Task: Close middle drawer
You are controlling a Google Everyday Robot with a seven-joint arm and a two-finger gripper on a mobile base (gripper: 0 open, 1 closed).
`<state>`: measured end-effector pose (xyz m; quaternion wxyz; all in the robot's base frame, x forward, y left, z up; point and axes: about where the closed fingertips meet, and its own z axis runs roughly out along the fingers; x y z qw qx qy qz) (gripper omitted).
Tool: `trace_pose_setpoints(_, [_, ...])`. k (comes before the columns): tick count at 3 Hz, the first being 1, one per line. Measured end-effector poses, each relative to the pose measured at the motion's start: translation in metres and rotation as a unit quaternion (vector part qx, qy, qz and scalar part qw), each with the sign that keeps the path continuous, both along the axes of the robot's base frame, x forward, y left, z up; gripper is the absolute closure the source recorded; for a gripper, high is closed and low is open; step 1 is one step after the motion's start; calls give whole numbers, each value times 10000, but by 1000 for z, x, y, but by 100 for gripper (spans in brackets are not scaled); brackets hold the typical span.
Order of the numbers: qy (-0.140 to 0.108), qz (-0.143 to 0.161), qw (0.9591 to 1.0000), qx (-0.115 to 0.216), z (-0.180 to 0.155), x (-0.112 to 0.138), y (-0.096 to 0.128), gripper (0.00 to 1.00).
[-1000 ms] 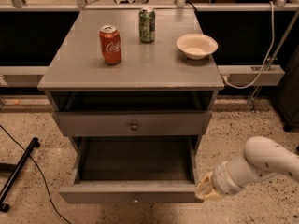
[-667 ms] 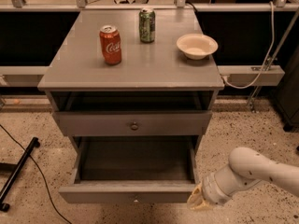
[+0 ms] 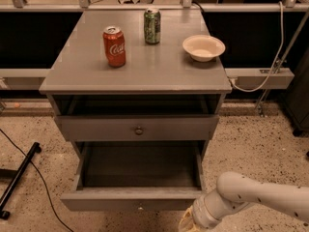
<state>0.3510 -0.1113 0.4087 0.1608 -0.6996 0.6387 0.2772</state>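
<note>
Arm link [image 3: 263, 198]: a smooth, rounded tube, white to pale grey, lying at about 4 o'clock in the view and reaching in from the right edge.
Shell markings: small dark dots scattered along the link; whether they are screws or holes cannot be told.
Link end: a domed, bulbous cap, brighter on top and shaded grey underneath.
Wrist [image 3: 208, 212]: a shorter white cylinder, narrower than the link, with thin darker seams ringing it.
Gripper [image 3: 186, 223]: cream-yellow, duller than the white shell, at about 5 o'clock in the view, at the bottom edge, which cuts part of it off.
</note>
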Motion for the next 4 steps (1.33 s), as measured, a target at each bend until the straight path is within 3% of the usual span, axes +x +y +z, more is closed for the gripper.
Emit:
trace_pose_setpoints(2, [-434, -2, 9990, 43, -17, 10, 21, 100])
trace_pose_setpoints(4, [-591, 68, 9982, -60, -34, 51, 47, 100])
